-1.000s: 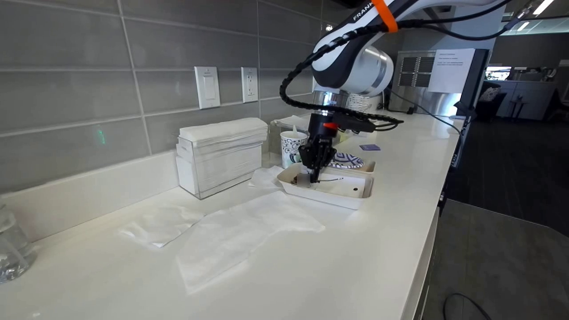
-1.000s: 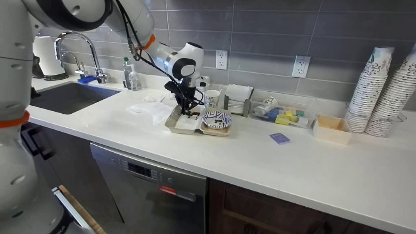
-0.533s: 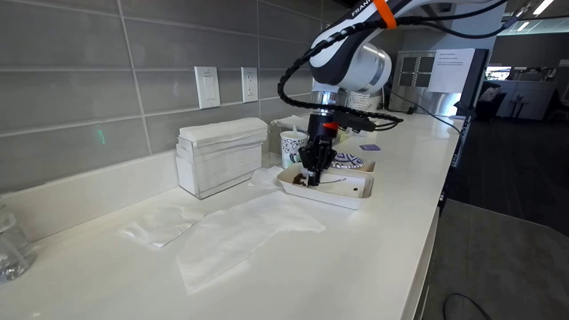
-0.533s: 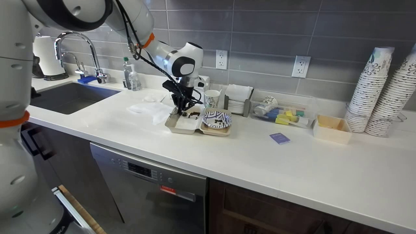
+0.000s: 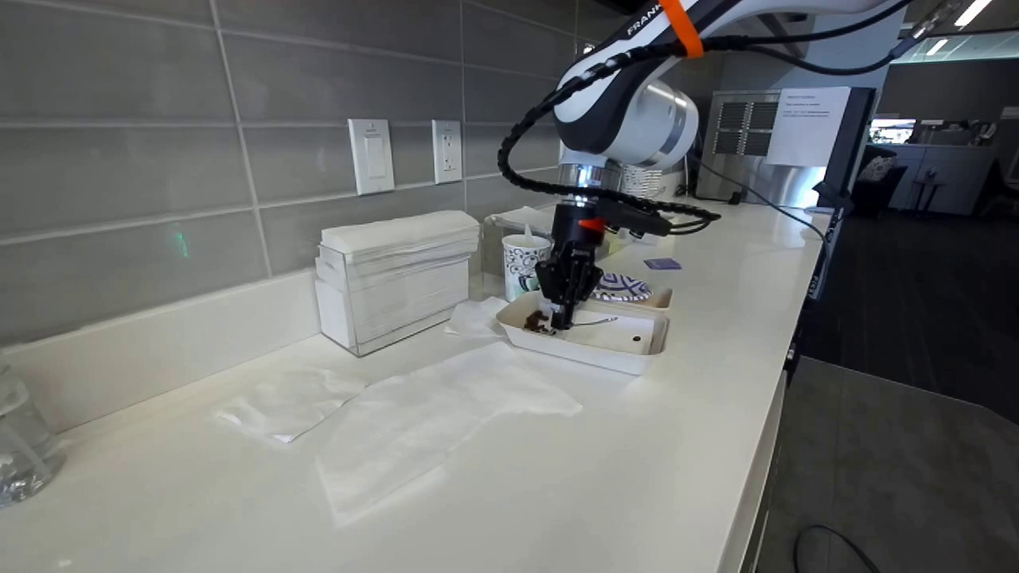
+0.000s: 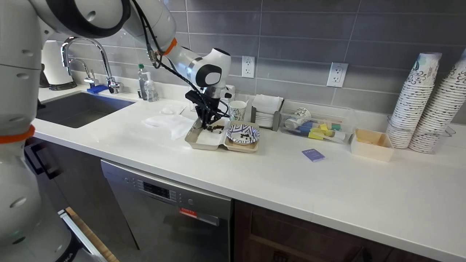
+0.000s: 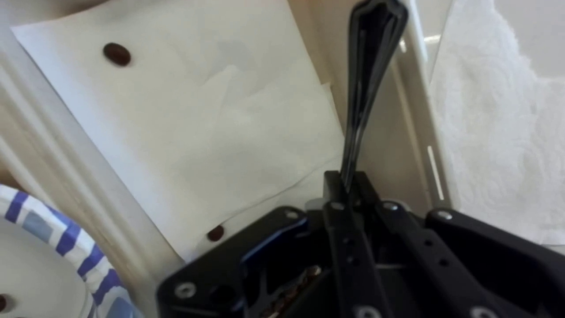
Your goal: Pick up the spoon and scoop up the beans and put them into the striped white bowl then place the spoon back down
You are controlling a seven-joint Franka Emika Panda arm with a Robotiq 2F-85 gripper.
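Probably midway: some delivered, more to fetch

I have the gripper (image 7: 348, 183) pinching the spoon (image 7: 363, 84), whose dark handle runs toward 12 o'clock in the wrist view; its scoop end is hidden, so I can't tell whether it's loaded.

So picking up is done. Scooping looks partly done: a few beans (image 6: 247, 135) sit in the striped white bowl (image 6: 242, 127), about 3 o'clock from the gripper in an exterior view, set in one half of the clamshell box (image 6: 202, 146). The other half holds a bean pile (image 5: 535, 321), at 9 o'clock in an exterior view, and the wrist view shows two stray beans (image 7: 117, 54) on the paper liner (image 7: 176, 110), at 10 and 8. Left to do, I judge: carry more over, then lay the spoon down.

For writing: the robot arm (image 5: 593, 103) reads "FRANK" just past 12 o'clock in an exterior view, running into an orange strap (image 5: 682, 29). On the dishwasher (image 6: 153, 218), near 6 o'clock in an exterior view, a red label (image 6: 188, 212) seems to say "DIRTY". The paper notice (image 5: 808, 126) at 2 o'clock and the purple packet (image 6: 313, 155) past 3, each in an exterior view, carry print too small for me.
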